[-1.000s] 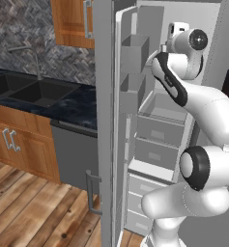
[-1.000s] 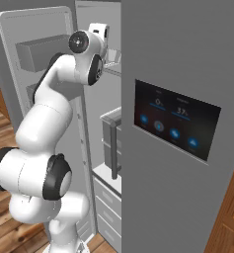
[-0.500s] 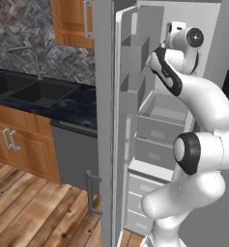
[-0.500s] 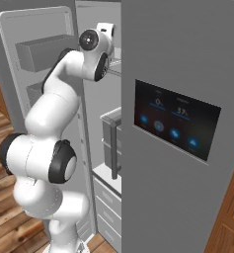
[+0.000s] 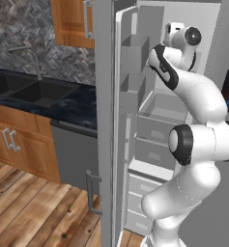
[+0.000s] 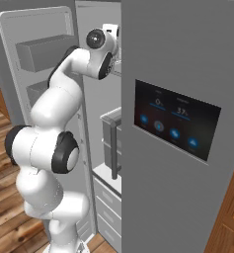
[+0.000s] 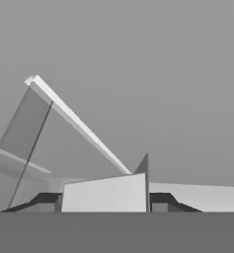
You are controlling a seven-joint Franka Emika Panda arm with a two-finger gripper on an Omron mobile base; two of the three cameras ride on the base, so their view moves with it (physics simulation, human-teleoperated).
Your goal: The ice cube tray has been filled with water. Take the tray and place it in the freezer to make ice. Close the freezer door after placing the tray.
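The gripper [image 7: 103, 203] is clamping its 2 dark fingertips [image 7: 43, 199] against the sides of a pale flat slab, which I am reading as the ice cube tray [image 7: 106, 190] seen edge-on. The jaws are sitting wide apart on it. The cells and the water are not showing from this angle, so whether the tray is level cannot be told from the hand view.

Beyond the tray, the hand is facing the plain grey back wall of the freezer [image 5: 168, 107], with 2 white shelf edges [image 7: 76, 122] running slantwise across the picture. In the left base view the hand is reaching high into the upper part of the compartment, above the grey drawers, and the arm is bending in through the opening.

The freezer door [image 5: 129, 91] is standing wide open beside the arm, its grey bins facing inward.

The step in hand looks like setting the tray down on a shelf. To do it well, the hand should be keeping the tray flat so that nothing spills, lowering until the base is resting on the shelf, and only then letting go. It should then be drawing straight back, clear of the bins, before the door is pushed shut.
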